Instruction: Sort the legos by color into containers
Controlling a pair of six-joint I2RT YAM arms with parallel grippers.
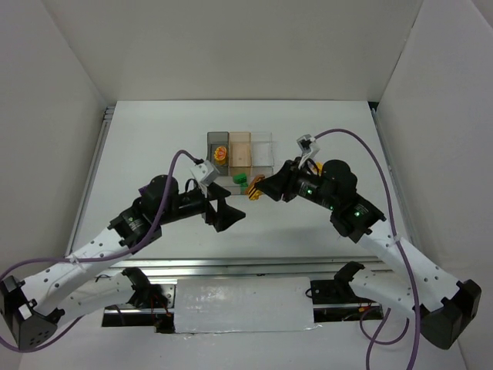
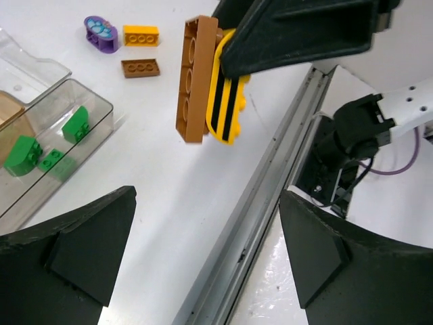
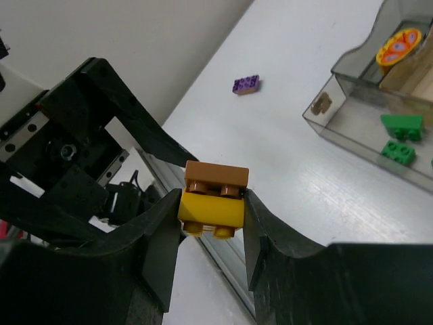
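Pinching a brown brick (image 3: 216, 176) stacked on a yellow brick (image 3: 210, 215) in my right gripper (image 3: 211, 203), just near of the tray (image 1: 263, 154), I hold my left gripper (image 2: 203, 250) spread wide, empty.

White left arm (image 1: 92, 250) and right arm (image 1: 408, 266), speckled with small dark screws; black joint housings; purple cables (image 1: 368, 150) looping up to the wrists; tiny green lights (image 1: 308, 187) on the right arm; left gripper (image 2: 203, 257) and right gripper (image 3: 213, 210) matte black, wedge-shaped.
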